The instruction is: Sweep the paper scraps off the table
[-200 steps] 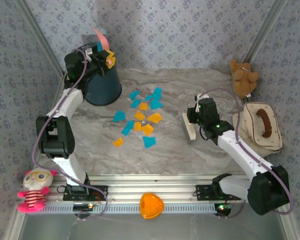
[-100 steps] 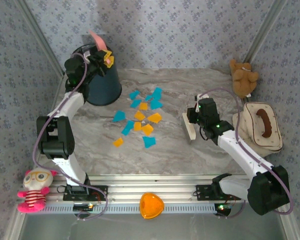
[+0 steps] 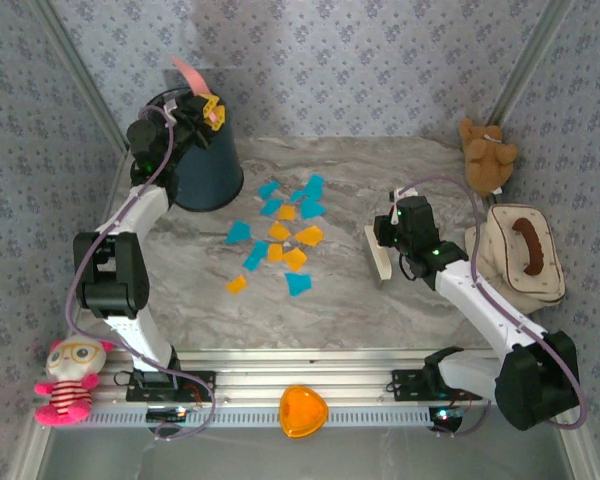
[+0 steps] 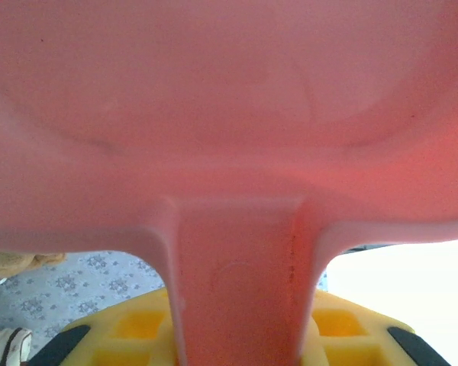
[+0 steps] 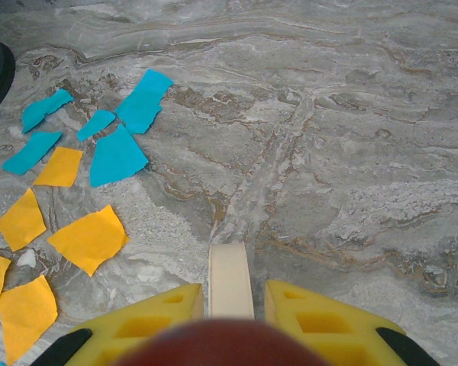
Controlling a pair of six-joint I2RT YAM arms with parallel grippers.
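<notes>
Surface (image 3: 380, 170) carried the job undone, by appearance: the paper scraps (image 3: 278, 240) lay loose in one cluster at its middle, not all collected. Bare marble to the right of the cluster gave room for a leftward stroke; walls (image 3: 380, 60) closed three sides. Dark bin (image 3: 208, 172) stood at the far left, just beyond the scraps. Left gripper (image 3: 202, 110) was clamped on a pink dustpan (image 4: 229, 114), raised over the bin. Right gripper (image 3: 390, 235) was clamped on a cream tool (image 3: 378, 260) right of the scraps.

Cyan and orange scraps (image 3: 278, 236) lie flat, loosely clustered at the table's (image 3: 340, 300) centre, spreading from one o'clock toward seven.
</notes>
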